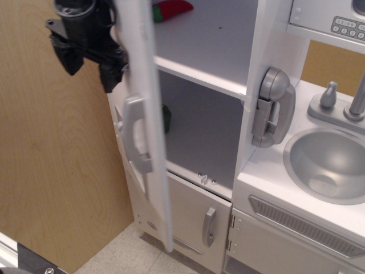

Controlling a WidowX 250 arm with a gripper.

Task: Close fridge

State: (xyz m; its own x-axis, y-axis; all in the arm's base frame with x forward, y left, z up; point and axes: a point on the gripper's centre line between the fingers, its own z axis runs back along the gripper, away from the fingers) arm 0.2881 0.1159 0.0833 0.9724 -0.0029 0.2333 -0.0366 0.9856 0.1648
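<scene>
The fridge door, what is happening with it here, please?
A black robot claw is at the outer side of the white fridge door, near its top, apparently pushing it closed. The door stands partly open, edge-on to the camera, with its grey handle facing out. Inside, a red pepper lies on the upper shelf and a green pepper peeks from behind the door.
</scene>
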